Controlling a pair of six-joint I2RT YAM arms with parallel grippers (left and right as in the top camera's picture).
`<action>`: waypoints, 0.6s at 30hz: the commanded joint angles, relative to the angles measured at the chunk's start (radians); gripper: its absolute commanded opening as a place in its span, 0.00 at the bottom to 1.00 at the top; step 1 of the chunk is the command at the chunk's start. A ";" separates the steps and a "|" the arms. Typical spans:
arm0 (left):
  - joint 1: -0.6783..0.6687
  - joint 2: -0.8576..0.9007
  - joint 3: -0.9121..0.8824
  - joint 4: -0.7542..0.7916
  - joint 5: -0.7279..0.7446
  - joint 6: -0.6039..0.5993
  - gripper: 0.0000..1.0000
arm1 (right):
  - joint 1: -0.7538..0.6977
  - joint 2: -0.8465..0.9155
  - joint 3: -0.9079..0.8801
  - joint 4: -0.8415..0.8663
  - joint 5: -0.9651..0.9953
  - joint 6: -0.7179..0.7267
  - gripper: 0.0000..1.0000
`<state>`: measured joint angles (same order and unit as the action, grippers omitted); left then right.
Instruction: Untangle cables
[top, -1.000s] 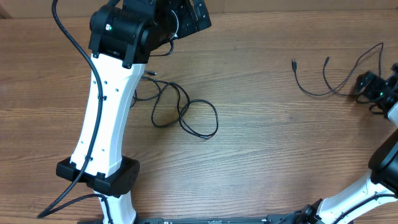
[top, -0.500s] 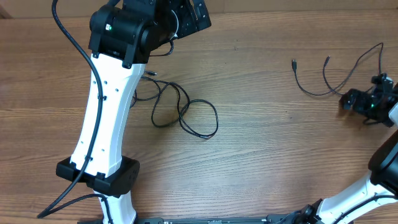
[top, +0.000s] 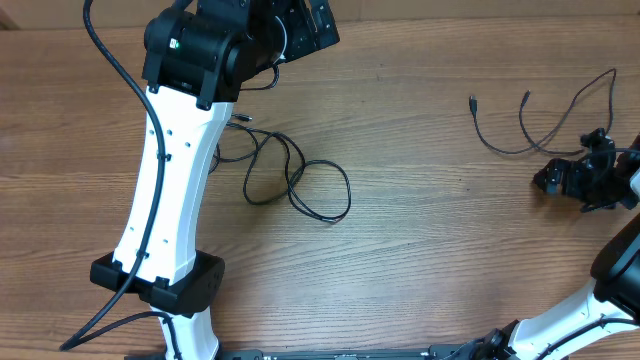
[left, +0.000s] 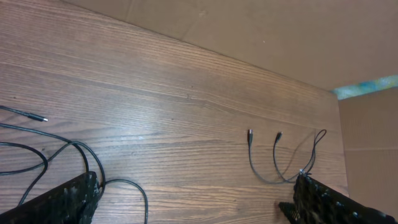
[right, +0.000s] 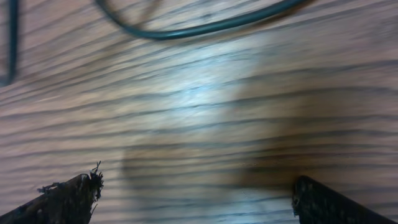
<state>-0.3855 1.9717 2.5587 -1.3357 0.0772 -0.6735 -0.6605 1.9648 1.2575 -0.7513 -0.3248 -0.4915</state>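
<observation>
A bunch of thin black cables (top: 292, 176) lies looped on the wooden table beside my left arm; its loops (left: 74, 149) show again at the left of the left wrist view. A separate cable (top: 520, 130) with two plug ends curves at the far right, also visible as the thin cable (left: 273, 168) in the left wrist view. My left gripper (left: 196, 208) hangs open high above the table with nothing between its fingers. My right gripper (top: 570, 168) is open just in front of the separate cable, low over bare wood. A blurred strand (right: 205, 25) crosses the top of the right wrist view, beyond the right gripper (right: 196, 199).
The white left arm (top: 165, 190) runs from the front edge to the back left, covering part of the bunch. A thicker black arm cable (top: 105, 50) hangs at the left. Cardboard (left: 249, 25) borders the table's far side.
My right gripper has moved left and toward the front, away from the right edge and slightly off the separate cable. The left arm and both cables have stayed still.
</observation>
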 joint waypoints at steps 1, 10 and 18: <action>0.006 0.011 0.001 0.000 -0.010 0.023 1.00 | 0.010 0.001 -0.006 -0.035 -0.105 -0.044 1.00; 0.005 0.011 0.001 0.000 -0.010 0.023 0.99 | 0.179 0.002 -0.006 0.010 0.128 -0.091 1.00; 0.005 0.011 0.001 0.000 -0.010 0.023 1.00 | 0.263 0.011 -0.006 0.081 0.254 0.003 1.00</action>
<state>-0.3855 1.9717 2.5587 -1.3357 0.0769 -0.6735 -0.3908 1.9636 1.2564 -0.6769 -0.1387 -0.5415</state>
